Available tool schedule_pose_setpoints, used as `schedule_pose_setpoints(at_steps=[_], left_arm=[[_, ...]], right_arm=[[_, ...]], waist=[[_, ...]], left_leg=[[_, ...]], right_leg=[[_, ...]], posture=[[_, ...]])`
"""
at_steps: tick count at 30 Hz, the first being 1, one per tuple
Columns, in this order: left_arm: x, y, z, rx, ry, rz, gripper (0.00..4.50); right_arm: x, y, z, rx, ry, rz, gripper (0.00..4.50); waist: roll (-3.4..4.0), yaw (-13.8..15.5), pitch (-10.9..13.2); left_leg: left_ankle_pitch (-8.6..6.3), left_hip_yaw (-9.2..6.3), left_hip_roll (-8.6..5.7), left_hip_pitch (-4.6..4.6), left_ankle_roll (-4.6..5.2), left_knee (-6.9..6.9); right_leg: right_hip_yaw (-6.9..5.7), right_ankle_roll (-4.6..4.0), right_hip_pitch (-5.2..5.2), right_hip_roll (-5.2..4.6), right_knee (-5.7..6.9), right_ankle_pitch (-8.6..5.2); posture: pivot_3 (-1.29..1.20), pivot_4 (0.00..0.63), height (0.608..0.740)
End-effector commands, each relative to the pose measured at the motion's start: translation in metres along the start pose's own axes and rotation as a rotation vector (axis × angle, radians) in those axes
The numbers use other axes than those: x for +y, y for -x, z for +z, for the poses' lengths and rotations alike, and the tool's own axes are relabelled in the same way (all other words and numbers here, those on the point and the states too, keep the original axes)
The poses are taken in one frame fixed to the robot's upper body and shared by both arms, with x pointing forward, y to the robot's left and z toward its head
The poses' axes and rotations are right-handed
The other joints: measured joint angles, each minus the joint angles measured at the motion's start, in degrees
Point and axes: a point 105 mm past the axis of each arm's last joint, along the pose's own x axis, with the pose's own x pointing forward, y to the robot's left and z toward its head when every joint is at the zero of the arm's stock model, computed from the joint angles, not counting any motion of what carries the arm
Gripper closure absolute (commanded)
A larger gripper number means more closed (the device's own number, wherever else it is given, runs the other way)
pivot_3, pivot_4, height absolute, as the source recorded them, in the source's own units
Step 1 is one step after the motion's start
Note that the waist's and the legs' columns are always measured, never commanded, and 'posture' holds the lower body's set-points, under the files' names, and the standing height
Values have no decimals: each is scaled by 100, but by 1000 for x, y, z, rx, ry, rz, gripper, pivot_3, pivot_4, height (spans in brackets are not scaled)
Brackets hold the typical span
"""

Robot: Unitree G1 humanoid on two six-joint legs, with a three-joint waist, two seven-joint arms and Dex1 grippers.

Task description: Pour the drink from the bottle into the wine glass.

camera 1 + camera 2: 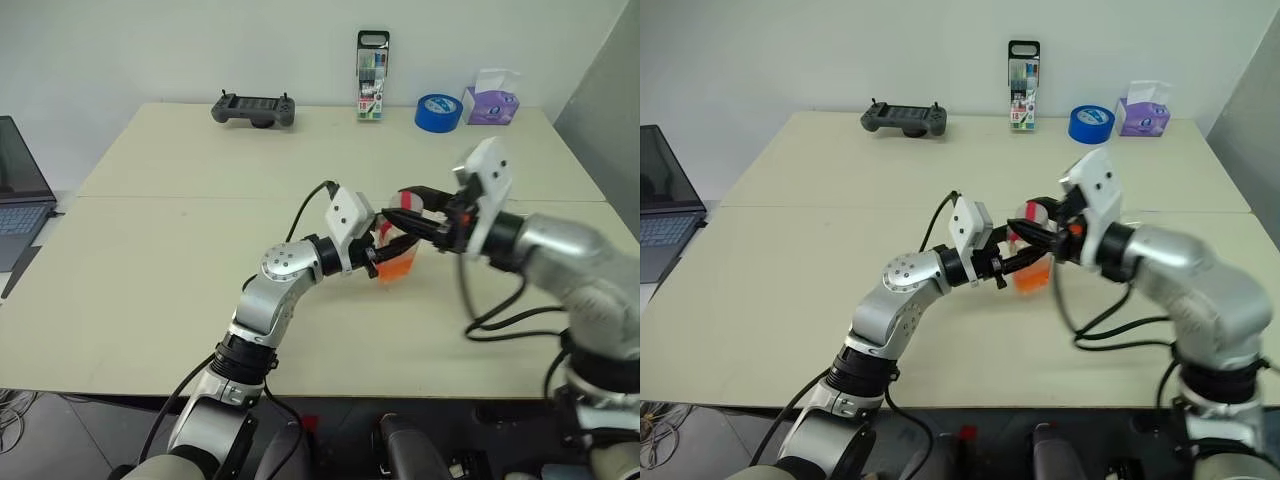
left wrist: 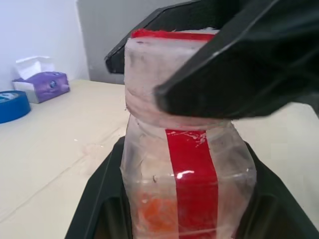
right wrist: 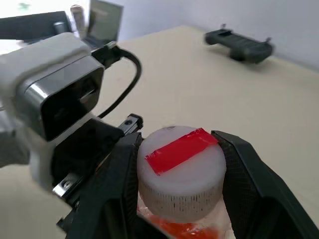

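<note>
Both grippers, left and right, apparently around bottle

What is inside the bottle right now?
Orange-red drink sits low in the bottle, held by the left gripper. The right gripper clasps its cap, covering the neck.

A white ribbed bottle cap bearing a strip of red tape sits clamped between the two black fingers of the right gripper, one pressed against each side of it. Translucent orange-red liquid shows just beneath the cap. Beside it is the left gripper, carrying a white and black wrist camera housing with a black cable. A dark grey handheld controller lies well apart on the beige table.
</note>
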Motion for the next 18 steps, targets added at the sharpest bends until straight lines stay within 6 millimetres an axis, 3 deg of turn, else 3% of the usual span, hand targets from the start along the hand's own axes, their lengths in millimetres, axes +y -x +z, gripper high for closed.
schedule_pose_setpoints(at_steps=[1, 4, 11, 12, 15, 17, 18], left_arm=[[5, 2, 18, -53, -48, 23, 2648], [5, 3, 18, -54, -48, 33, 2651], [6, 3, 18, -57, -50, 51, 2657], [6, 2, 18, -58, -50, 50, 2659], [6, 1, 18, -58, -52, 40, 2662], [6, -1, 18, -58, -53, 30, 2662], [6, -2, 18, -59, -53, 27, 2662]], right_arm=[[13, -6, 17, -3, 43, 306, 2620], [-1, -15, 25, -9, 91, 312, 2620], [2, -16, 24, 3, 142, 366, 2620], [1, -16, 25, -6, 138, 361, 1876], [-3, -15, 29, -20, 175, 314, 800], [-8, -15, 34, -48, 203, 249, 190], [-9, -14, 36, -58, 207, 232, 147]], waist=[[1, -23, 1], [2, -83, 1], [1, 17, 1], [1, 20, 1], [1, 20, 1], [1, 20, 1], [1, 19, 1]], left_leg=[[0, 4, -1, 0, 0, -3], [-1, 14, 5, 13, 2, -3], [-1, -10, 6, -7, 0, -3], [-1, -12, 1, -9, -1, -2], [-1, -15, -9, -8, -2, 4], [0, -18, -10, -8, -2, 5], [0, -19, -9, -6, -2, 5]], right_leg=[[4, 0, -4, 0, 1, 0], [14, 0, -4, 10, 6, 0], [-4, -1, -10, 0, 7, 1], [-1, -1, -10, -9, 6, 1], [8, 4, -9, -23, 3, 3], [7, 5, -9, -24, 3, 4], [6, 5, -9, -24, 4, 4]], posture=[[0, 150, 740], [0, 150, 740], [0, 150, 740], [0, 150, 740], [0, 150, 740], [0, 150, 740], [0, 150, 740]])
